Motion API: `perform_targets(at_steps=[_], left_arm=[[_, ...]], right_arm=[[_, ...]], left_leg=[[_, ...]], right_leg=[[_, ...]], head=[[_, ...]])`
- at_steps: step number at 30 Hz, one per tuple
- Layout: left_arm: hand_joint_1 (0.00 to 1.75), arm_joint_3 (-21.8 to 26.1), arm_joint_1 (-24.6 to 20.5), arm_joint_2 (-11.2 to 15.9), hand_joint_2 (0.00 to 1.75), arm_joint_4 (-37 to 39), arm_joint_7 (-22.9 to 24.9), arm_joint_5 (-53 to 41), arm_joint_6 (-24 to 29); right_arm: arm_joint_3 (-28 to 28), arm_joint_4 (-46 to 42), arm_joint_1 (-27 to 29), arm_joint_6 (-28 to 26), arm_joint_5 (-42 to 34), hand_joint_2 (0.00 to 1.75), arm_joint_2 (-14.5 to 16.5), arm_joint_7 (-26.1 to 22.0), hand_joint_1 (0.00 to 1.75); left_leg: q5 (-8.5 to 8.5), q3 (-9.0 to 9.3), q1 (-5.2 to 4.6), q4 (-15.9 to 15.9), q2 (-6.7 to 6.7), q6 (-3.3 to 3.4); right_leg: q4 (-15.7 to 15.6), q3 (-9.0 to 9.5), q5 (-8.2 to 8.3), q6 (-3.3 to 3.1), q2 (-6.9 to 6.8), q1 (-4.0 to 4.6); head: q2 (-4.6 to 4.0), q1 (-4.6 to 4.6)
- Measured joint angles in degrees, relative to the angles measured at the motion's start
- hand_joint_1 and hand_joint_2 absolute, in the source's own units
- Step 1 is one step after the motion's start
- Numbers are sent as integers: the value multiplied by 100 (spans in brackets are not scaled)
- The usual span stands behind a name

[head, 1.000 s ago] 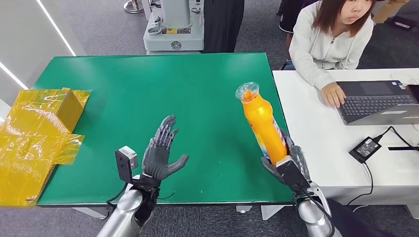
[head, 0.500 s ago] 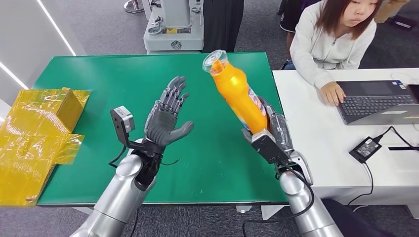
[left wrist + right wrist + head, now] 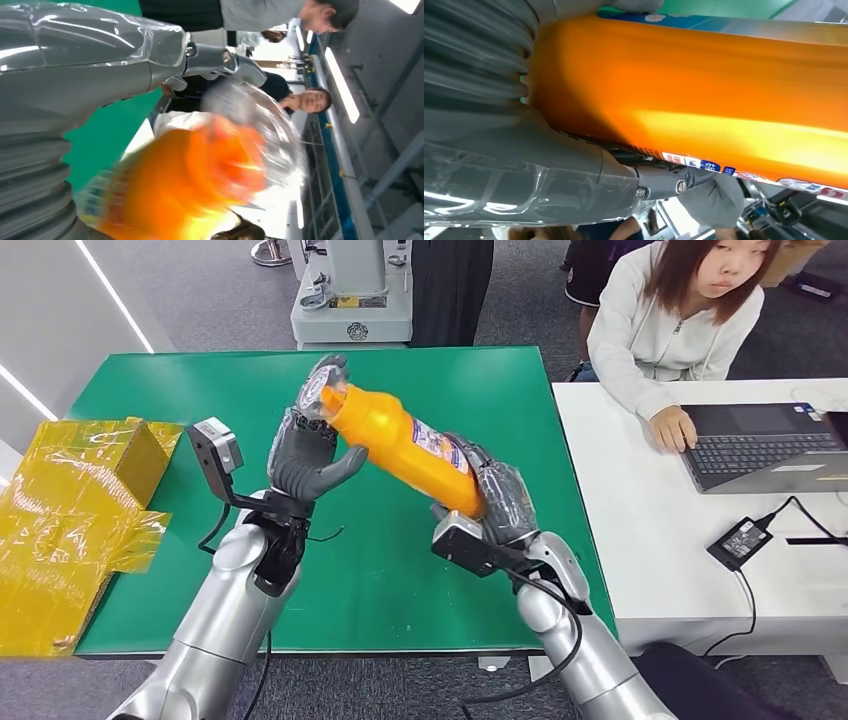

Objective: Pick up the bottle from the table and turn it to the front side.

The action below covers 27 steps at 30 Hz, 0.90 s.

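Note:
An orange bottle (image 3: 405,445) with a clear cap and a printed label hangs tilted above the green table (image 3: 200,390), cap end pointing left and up. My right hand (image 3: 495,502) grips its base end; in the right wrist view the orange body (image 3: 704,85) lies across my right hand (image 3: 524,165). My left hand (image 3: 305,445) is raised at the cap end, fingers spread behind the cap and thumb under the neck, the bottle lying between them. In the left wrist view the bottle (image 3: 190,185) is blurred, with a straight finger (image 3: 220,57) beside the cap.
Yellow film-wrapped boxes (image 3: 75,500) lie at the table's left edge. To the right stands a white table (image 3: 680,540) with a laptop (image 3: 765,445) and a power adapter (image 3: 738,540); a person (image 3: 680,320) sits there typing. A machine (image 3: 352,290) stands behind the green table.
My right hand has carried the bottle up and left, tipping it from near upright toward lying. My left hand rose to meet the cap end.

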Motion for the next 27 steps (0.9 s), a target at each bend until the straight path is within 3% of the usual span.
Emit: perform_targets(at_steps=[8, 24, 27], left_arm=[[0, 27, -256, -79, 175, 0, 251, 162, -301], [4, -97, -54, -100, 175, -1, 439, 73, -352], [135, -109, 27, -62, 175, -19, 409, 12, -261]], right_arm=[[371, 323, -233, -84, 80, 175, 48, 173, 175], [375, 783, -218, -443, 204, 175, 74, 309, 175], [276, 773, -136, -440, 259, 175, 73, 318, 175]], left_leg=[[0, 1, 0, 1, 0, 0], [-1, 0, 0, 1, 1, 0], [-1, 0, 0, 1, 3, 0]], right_leg=[[-1, 0, 0, 0, 1, 0], [-3, -5, 0, 0, 3, 0], [-3, -6, 0, 0, 6, 0]], head=[[-1, 0], [-1, -1], [-1, 1]])
